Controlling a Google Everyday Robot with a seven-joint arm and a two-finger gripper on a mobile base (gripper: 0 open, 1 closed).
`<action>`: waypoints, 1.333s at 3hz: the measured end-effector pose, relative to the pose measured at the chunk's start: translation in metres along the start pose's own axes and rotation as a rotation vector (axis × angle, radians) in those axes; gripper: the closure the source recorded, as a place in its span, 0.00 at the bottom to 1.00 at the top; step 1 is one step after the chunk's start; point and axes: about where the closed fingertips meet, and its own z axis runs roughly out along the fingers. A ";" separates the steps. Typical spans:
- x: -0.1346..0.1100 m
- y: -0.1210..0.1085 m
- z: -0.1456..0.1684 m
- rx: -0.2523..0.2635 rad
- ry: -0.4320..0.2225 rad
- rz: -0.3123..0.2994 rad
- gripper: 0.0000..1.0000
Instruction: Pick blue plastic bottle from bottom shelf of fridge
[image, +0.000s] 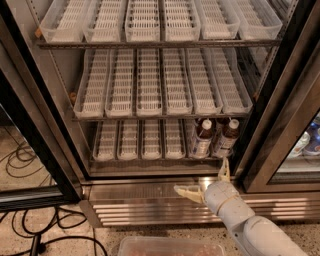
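Two blue plastic bottles stand side by side at the right end of the bottom shelf (135, 150) of the fridge (45, 115): one (201, 139) to the left, one (226, 138) to the right, both with dark liquid, white caps and pale labels. My gripper (204, 181) is below them, in front of the steel sill, open, with one finger (186, 192) pointing left and the other (224, 169) pointing up toward the right bottle. It holds nothing.
White slotted trays (150, 85) fill the upper tiers. The ribbed steel grille (150, 210) runs under the door opening. Black door frames (40, 145) flank both sides. Cables (25, 240) lie on the floor at left. A clear bin (165, 246) is at the bottom edge.
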 end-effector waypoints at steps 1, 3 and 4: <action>0.001 0.001 0.005 0.018 -0.014 -0.023 0.00; -0.016 -0.017 0.025 0.128 -0.075 -0.081 0.09; -0.025 -0.019 0.034 0.157 -0.102 -0.087 0.15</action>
